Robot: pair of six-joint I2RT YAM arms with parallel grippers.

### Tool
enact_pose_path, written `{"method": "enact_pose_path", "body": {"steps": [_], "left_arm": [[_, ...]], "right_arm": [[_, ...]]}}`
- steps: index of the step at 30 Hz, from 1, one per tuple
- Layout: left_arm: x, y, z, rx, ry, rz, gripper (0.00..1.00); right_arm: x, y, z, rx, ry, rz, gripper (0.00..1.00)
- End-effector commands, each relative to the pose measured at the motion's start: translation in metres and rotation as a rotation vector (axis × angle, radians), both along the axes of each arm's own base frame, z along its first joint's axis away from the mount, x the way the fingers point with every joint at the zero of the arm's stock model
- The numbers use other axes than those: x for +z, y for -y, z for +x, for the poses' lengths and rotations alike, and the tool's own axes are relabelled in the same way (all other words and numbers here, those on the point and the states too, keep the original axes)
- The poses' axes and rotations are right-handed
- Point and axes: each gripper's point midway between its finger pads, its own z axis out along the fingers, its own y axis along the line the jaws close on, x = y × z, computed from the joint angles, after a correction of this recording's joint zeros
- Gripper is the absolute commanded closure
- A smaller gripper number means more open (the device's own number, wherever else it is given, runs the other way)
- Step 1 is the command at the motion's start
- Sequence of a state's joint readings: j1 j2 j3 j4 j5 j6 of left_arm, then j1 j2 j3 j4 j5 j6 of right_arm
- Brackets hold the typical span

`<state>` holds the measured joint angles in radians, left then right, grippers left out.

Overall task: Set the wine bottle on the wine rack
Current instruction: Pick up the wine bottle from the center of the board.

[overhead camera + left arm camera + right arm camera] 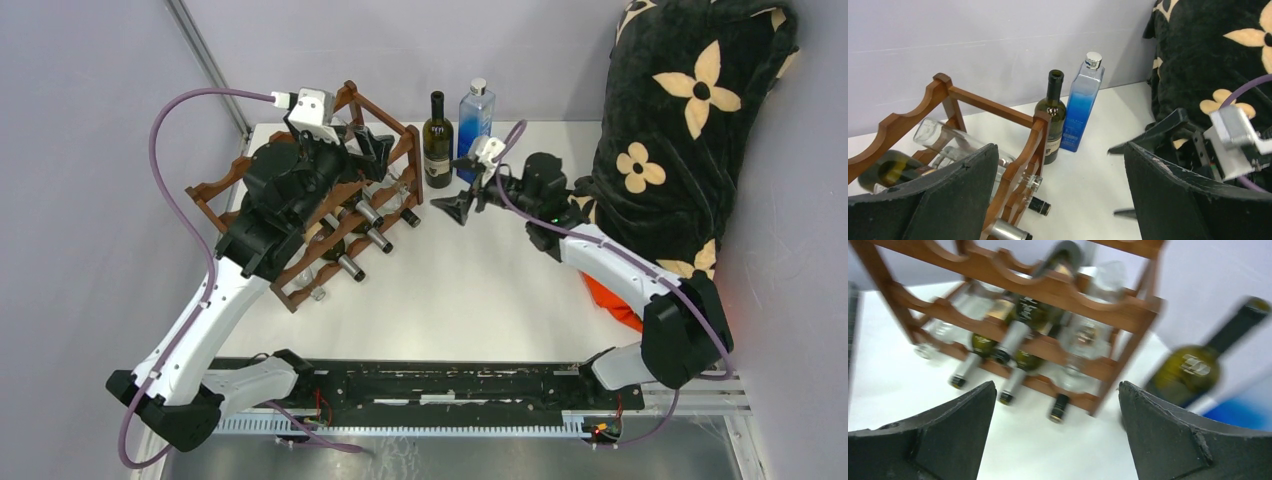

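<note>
Top external: right gripper (452,207) and left gripper (372,145) both spread wide and empty; wine bottle (437,145) upright on table (480,290), off the wine rack (208,190).
Right wrist view: fingers (948,440) wide apart with nothing between them, gripper just near-right of the wine bottle, apart from it. Left gripper hovers over the rack's far end. Wine bottle stands just right of the rack, close beside a blue bottle (475,115). Rack holds several bottles lying down. Black flowered blanket (690,120) at far right.
</note>
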<state>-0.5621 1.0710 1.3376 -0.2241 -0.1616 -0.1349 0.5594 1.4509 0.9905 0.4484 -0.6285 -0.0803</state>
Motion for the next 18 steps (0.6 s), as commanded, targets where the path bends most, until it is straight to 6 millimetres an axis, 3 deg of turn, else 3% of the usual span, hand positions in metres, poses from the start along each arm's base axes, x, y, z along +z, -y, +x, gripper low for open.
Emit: {"method": "enact_pose_path", "body": {"steps": [1,6,8,11,18], "left_arm": [[0.018,0.015,0.003,-0.057,0.042,-0.107,0.0],[0.011,0.029,0.008,-0.101,0.017,-0.155,0.0],[0.008,0.032,0.009,-0.112,0.003,-0.169,0.0],[0.004,0.035,0.009,-0.122,-0.017,-0.187,0.0],[0.0,0.035,0.005,-0.127,-0.038,-0.211,0.0]], "right_arm": [[0.014,0.057,0.035,-0.154,0.135,-0.08,0.02],[0.026,0.115,0.08,-0.333,0.11,-0.037,0.02],[0.028,0.128,0.099,-0.371,0.081,-0.023,0.02],[0.032,0.132,0.127,-0.368,0.063,-0.028,0.02],[0.038,0.115,0.195,-0.34,0.005,-0.03,0.02]]}}
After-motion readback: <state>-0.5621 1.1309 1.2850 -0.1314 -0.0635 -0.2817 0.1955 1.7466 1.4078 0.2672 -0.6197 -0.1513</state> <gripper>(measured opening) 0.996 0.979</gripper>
